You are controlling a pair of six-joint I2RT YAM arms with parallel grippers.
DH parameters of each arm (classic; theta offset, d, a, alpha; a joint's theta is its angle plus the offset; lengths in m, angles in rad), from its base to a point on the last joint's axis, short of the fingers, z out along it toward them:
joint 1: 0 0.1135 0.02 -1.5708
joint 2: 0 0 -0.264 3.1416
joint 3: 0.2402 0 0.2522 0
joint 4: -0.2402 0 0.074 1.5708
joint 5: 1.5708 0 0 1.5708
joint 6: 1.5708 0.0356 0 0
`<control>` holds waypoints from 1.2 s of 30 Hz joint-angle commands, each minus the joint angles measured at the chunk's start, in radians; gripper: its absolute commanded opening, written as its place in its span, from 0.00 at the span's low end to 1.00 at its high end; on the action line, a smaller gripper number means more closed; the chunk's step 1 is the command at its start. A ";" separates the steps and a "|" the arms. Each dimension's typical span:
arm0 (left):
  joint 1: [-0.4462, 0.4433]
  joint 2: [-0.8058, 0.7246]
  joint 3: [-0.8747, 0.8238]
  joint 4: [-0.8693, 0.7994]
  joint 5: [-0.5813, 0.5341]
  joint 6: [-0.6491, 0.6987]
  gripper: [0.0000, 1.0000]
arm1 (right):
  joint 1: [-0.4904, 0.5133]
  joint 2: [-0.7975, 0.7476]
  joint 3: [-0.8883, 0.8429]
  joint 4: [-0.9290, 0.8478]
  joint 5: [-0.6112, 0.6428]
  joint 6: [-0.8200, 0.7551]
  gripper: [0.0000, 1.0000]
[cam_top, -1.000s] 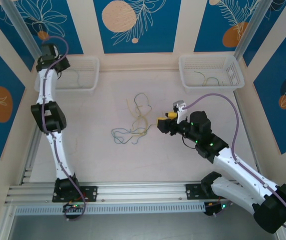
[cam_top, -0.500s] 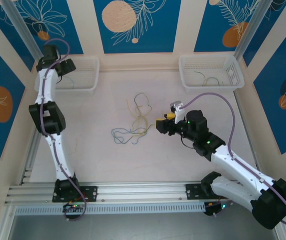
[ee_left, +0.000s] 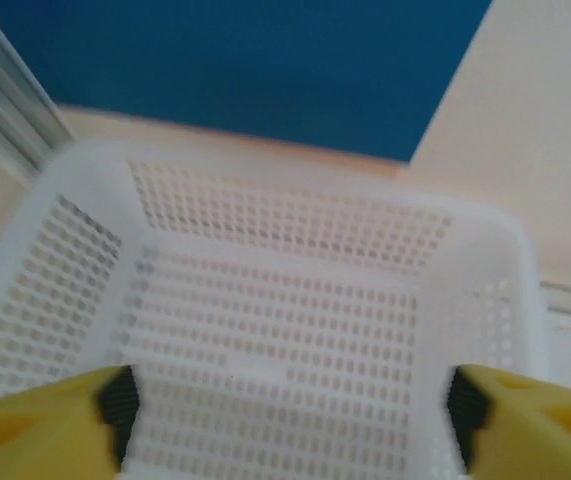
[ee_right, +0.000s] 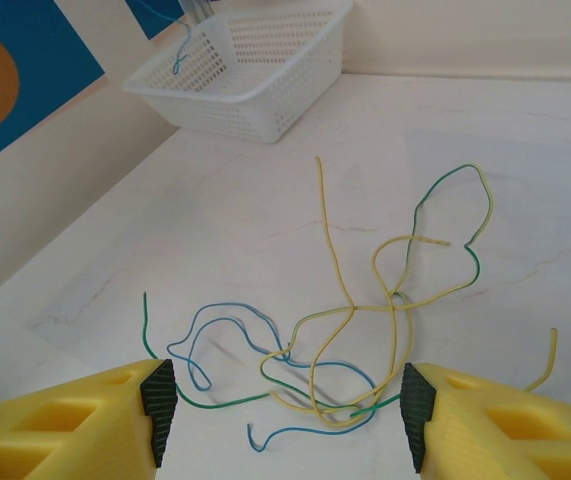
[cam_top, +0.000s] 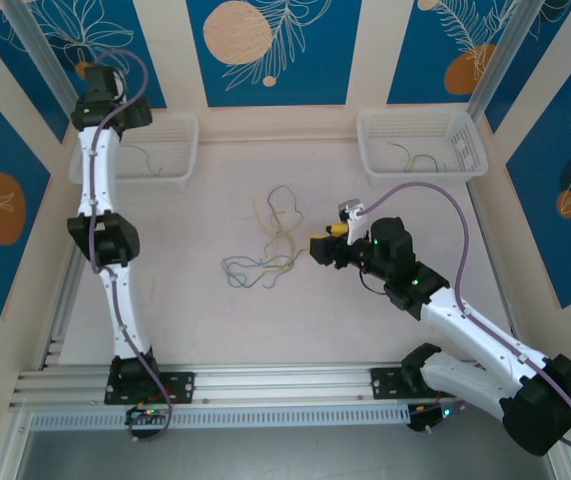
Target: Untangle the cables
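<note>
Yellow-fingered left gripper [ee_left: 285, 405] hangs spread and empty above the sorting basket [ee_left: 265, 165]. The right gripper [ee_right: 280, 415], likewise spread, faces the cables [ee_right: 345, 310], apparently positioned for pickup.

- Far-left basket [ee_left: 265, 215]: we find white perforated plastic, slightly glossy.
- Table [cam_top: 365, 330]: we note a smooth, matt, pale top, faintly veined.
- Cables [ee_right: 350, 310]: thin, smooth coloured coating.
- Rail [cam_top: 265, 380]: we record bare ribbed metal.

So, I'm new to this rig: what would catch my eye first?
A loose tangle of blue, green and pale yellow cables lies mid-table. The right end effector sits open just beside it, while the left end effector hovers open over the far-left white basket.
</note>
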 commanded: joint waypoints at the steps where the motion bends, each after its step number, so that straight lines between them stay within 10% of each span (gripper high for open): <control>1: -0.014 0.011 -0.113 0.018 0.053 0.077 0.92 | 0.010 -0.007 0.012 0.024 -0.019 0.019 0.63; 3: -0.015 0.045 -0.110 0.022 0.090 0.068 0.90 | 0.015 -0.006 0.016 0.018 -0.019 0.018 0.63; 7: -0.015 0.121 -0.042 -0.010 0.098 0.037 0.55 | 0.017 -0.009 0.026 0.001 -0.011 -0.001 0.63; 9: -0.016 0.124 -0.043 -0.002 0.107 0.043 0.09 | 0.017 -0.011 0.032 -0.006 -0.007 -0.006 0.63; 13: -0.015 0.116 -0.044 0.024 0.057 0.045 0.36 | 0.019 -0.008 0.030 0.003 -0.011 -0.005 0.63; 15: -0.015 0.114 -0.041 0.029 0.026 0.056 0.98 | 0.018 -0.002 0.030 0.002 -0.011 -0.001 0.63; 20: -0.023 0.095 -0.046 -0.003 0.012 0.086 0.84 | 0.020 0.000 0.026 0.010 -0.015 0.002 0.63; 22: -0.028 0.095 -0.047 -0.019 -0.033 0.110 0.32 | 0.019 0.001 0.024 0.013 -0.015 -0.002 0.63; 24: -0.049 0.096 -0.047 -0.038 -0.147 0.169 0.34 | 0.020 0.000 0.026 0.012 -0.015 -0.005 0.63; 27: -0.095 0.104 -0.077 -0.025 -0.295 0.305 0.00 | 0.019 0.000 0.027 0.009 -0.016 -0.007 0.63; 29: -0.132 0.112 -0.107 -0.012 -0.350 0.436 0.00 | 0.021 0.002 0.024 0.010 -0.018 -0.006 0.63; 30: -0.154 0.096 -0.166 0.035 -0.404 0.501 0.06 | 0.021 0.003 0.024 0.011 -0.018 -0.003 0.63; 31: -0.172 0.080 -0.225 0.076 -0.423 0.563 0.40 | 0.021 0.004 0.022 0.013 -0.017 -0.001 0.64; 34: -0.196 0.103 -0.208 0.068 -0.384 0.594 0.98 | 0.021 0.005 0.019 0.015 -0.017 0.006 0.63; 36: -0.197 0.128 -0.152 0.040 -0.327 0.547 1.00 | 0.021 0.001 0.018 0.014 -0.018 0.008 0.63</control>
